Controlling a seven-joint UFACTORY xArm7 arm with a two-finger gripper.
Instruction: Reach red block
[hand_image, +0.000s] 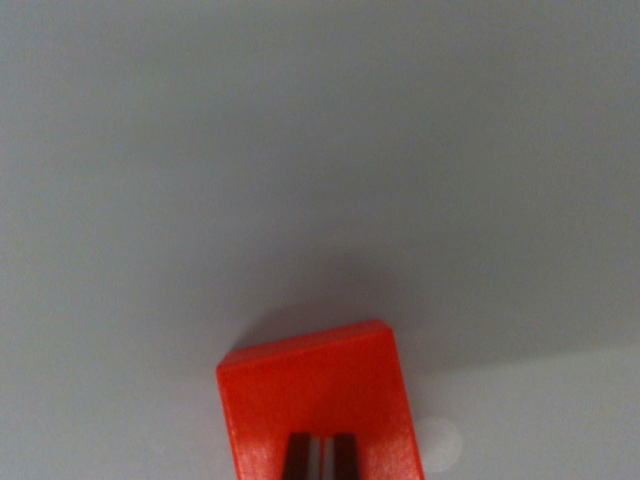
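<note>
The red block (318, 395) lies on a pale grey surface at the bottom centre of the wrist view, slightly rotated, with its lower part cut off by the frame edge. Two dark fingertips (297, 457) of my gripper (320, 458) show at the very bottom, right over the block's near part. They stand close together with only a thin light sliver between them, and nothing is held between them. I cannot tell whether the fingertips touch the block's top. The rest of the gripper is out of view.
The plain grey table surface (320, 150) fills the rest of the view. A soft shadow lies beyond the block's far edge, and a faint pale round spot (438, 440) sits to the block's right.
</note>
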